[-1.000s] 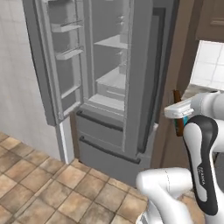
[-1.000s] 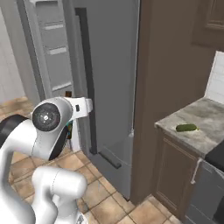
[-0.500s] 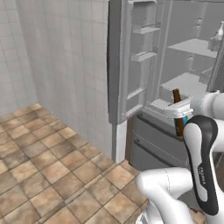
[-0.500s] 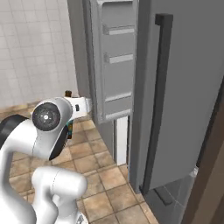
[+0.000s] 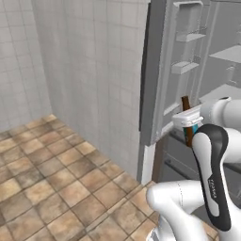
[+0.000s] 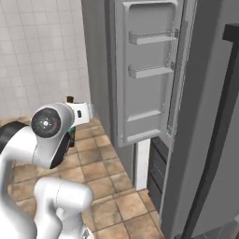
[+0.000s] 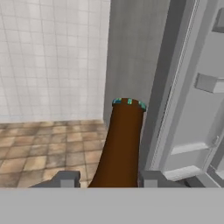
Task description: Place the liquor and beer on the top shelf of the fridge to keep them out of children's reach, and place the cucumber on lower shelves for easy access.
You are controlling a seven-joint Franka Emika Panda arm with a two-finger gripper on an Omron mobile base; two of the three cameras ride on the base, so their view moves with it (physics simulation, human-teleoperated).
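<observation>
My gripper is shut on the beer, a dark brown bottle with a teal band at its top, held upright between both fingers. In the left base view the beer pokes up above the white hand, just in front of the open fridge door. Its neck also shows behind the arm's joint in the right base view. Grey shelf panels of the fridge interior show at the far right. No upright shape shows inside; I cannot see the liquor. The cucumber is out of view.
The open door carries small bins and stands close ahead of the hand. A white tiled wall runs on the left over a brown tiled floor. The second dark door with its long handle stands at the right.
The whole picture has swept sideways as the base moved: the counter and cabinets left the views, and the tiled wall and floor came in. The beer stays in my grip.
</observation>
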